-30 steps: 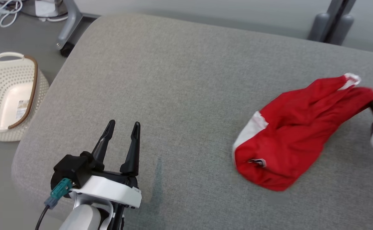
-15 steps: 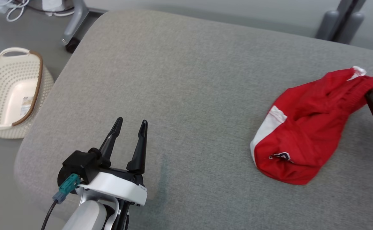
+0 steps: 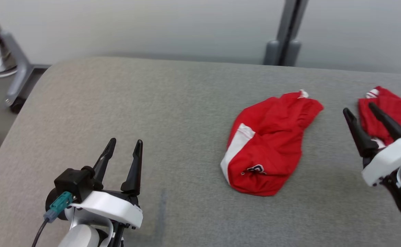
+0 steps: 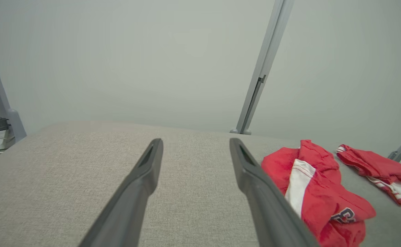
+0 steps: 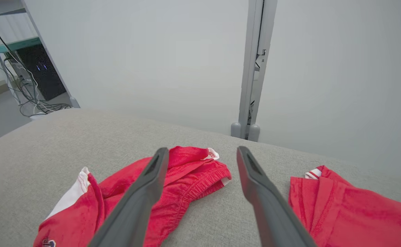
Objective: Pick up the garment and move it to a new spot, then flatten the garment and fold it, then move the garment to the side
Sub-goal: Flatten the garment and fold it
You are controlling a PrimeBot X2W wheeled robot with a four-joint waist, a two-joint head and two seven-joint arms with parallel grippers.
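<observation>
The garment, red shorts with a white side stripe and a dark logo, lies crumpled on the grey padded table, right of centre. My right gripper is open just to its right, apart from it, with nothing between the fingers. In the right wrist view the garment lies below and left of the open right gripper. My left gripper is open and empty at the near left, far from the garment. The left wrist view shows the garment to the right of the left gripper.
A second red garment lies at the table's right, partly behind my right gripper, and also appears in the wrist views. A grey post stands behind the table. A wheeled stand leg is at the far left.
My right gripper has opened and let go of the garment's end, which now lies loose on the table. The head camera has turned right, bringing a second red garment into view.
</observation>
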